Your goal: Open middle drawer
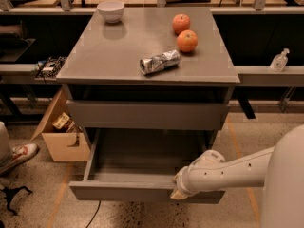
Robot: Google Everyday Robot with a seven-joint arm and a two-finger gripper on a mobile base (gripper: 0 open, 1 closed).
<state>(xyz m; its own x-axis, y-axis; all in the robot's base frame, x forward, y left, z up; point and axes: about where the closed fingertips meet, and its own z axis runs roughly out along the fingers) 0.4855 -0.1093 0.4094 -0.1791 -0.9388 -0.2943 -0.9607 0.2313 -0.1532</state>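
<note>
Task all but done: middle drawer (118, 192) pulled well out, gripper (178, 192) at right of its near lip (hold unclear), only release left.

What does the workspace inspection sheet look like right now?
Surface: grey cabinet top, flat.
Job's things: middle drawer pulled out; upper drawer shut.
Clutter: white bowl, two orange fruits and crushed can on the top.
Grippers: gripper at the open drawer's front edge, right of centre.
Cables: dark cable on the floor below the drawer front.
Surroundings: cardboard box and shoe left; clear bottle on right shelf.
</note>
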